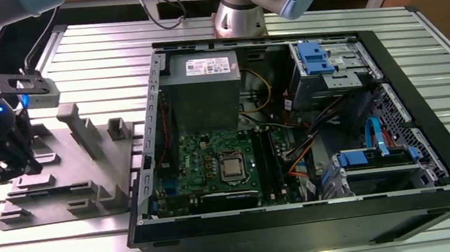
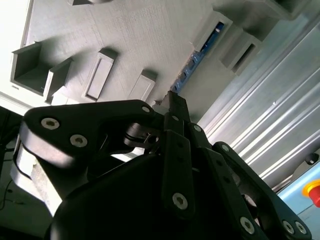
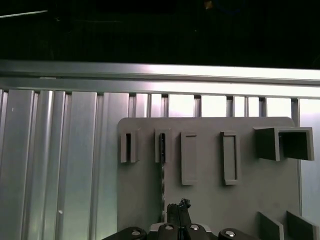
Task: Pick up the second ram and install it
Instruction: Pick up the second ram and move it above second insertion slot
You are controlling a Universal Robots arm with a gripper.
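At the exterior view's left, the gripper (image 1: 4, 171) hangs low over a grey slotted fixture plate (image 1: 81, 177) lying on the ribbed metal tabletop (image 1: 85, 46). The second ram (image 2: 196, 56) stands on edge in one of the plate's narrow slots, its bluish board running toward the gripper (image 2: 176, 98). In the first wrist view the second ram (image 3: 161, 175) is a thin dark strip ending just beside the gripper (image 3: 179, 206). The gripper is closed and not gripping the stick.

To the right lies an open black computer case (image 1: 300, 221). Its far part holds a grey power supply (image 1: 202, 100) with a white label (image 1: 212, 65) whose print is unreadable. Its near part holds a green motherboard (image 1: 204, 162). Blue drive brackets (image 1: 316, 56) sit further right.
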